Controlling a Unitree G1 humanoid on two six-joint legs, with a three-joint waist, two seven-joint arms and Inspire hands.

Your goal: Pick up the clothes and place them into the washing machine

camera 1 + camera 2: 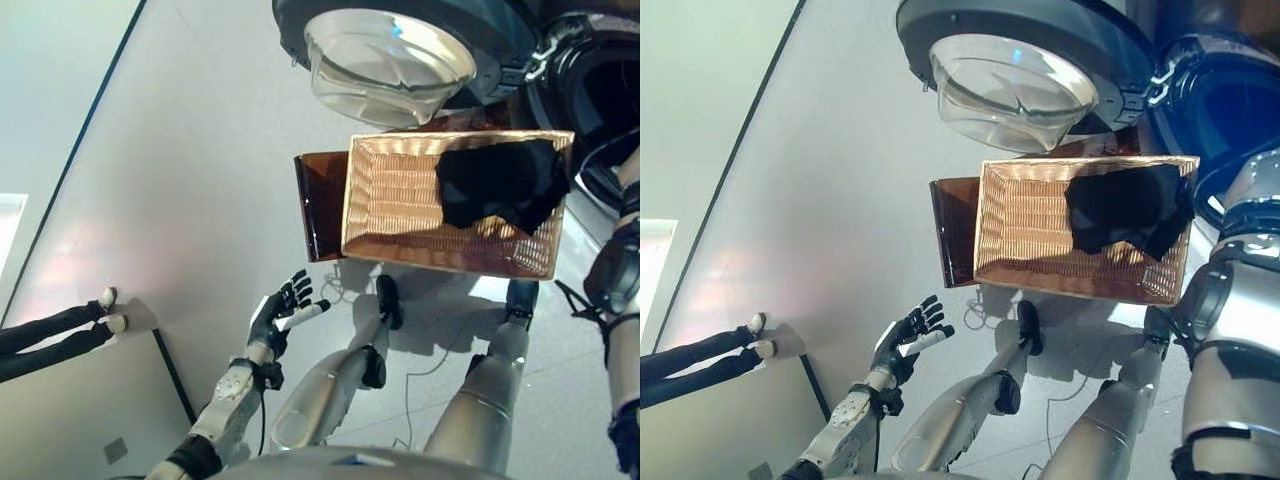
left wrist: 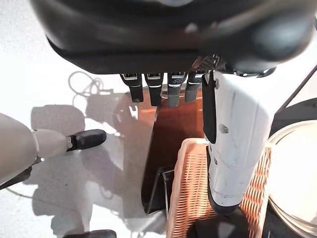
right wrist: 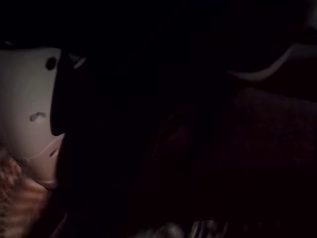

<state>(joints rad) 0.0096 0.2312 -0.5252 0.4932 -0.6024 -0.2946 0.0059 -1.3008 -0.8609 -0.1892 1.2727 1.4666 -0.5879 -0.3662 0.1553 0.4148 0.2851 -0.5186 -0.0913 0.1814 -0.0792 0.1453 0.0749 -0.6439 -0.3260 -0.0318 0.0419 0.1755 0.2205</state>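
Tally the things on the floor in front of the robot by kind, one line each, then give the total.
Woven wicker laundry basket: 1
Black clothes heap in that basket: 1
Dark brown stand under the basket: 1
Washing machine with open round glass door: 1
Total: 4

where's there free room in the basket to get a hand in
The basket's left half is bare weave, bordered by its left rim and the black clothes. The right half is crowded: the clothes fill it. The left hand hangs open over bare floor left of the basket.
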